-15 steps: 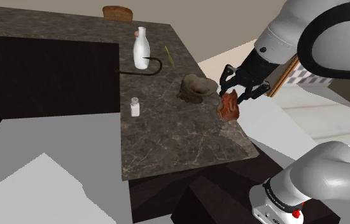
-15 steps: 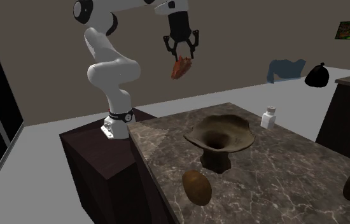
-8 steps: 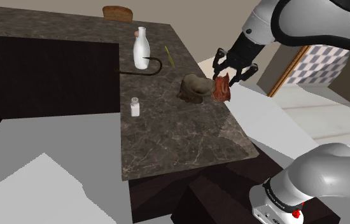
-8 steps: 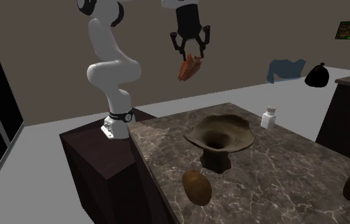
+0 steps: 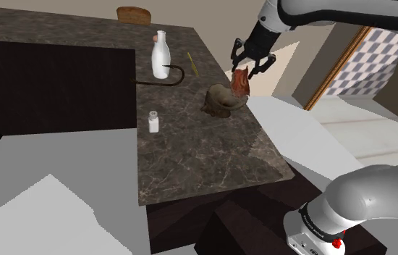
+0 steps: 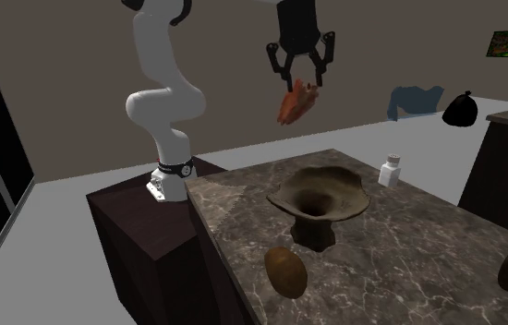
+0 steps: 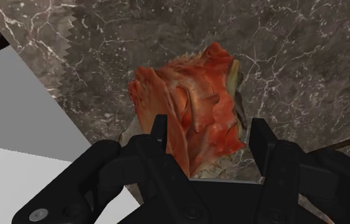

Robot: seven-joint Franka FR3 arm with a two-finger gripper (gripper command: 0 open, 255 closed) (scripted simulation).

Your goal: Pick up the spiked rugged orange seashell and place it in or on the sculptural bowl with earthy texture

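The spiked orange-red seashell [image 5: 241,82] hangs in the air, clasped between the fingers of my black gripper [image 5: 244,69], which is shut on it. In the second exterior view the seashell [image 6: 296,102] dangles under the gripper [image 6: 300,81], well above the brown, rough, flared bowl [image 6: 321,198] and a little toward the stand side of it. On the dark marble counter [image 5: 190,159] the bowl [image 5: 223,100] stands upright with nothing in it. In the wrist view the seashell [image 7: 193,118] sits between both fingers [image 7: 261,143], over the counter's edge.
A white bottle [image 5: 161,54], a dark curved hook [image 5: 163,78], a thin yellow stick [image 5: 192,64] and a small shaker [image 5: 153,122] stand around the bowl. A brown egg-shaped object [image 6: 285,271] lies near the bowl's foot. The counter edge drops off toward the stand [image 6: 151,240].
The arm has risen and carried the seashell from beside the counter's edge toward the bowl. The grip has stayed shut throughout.
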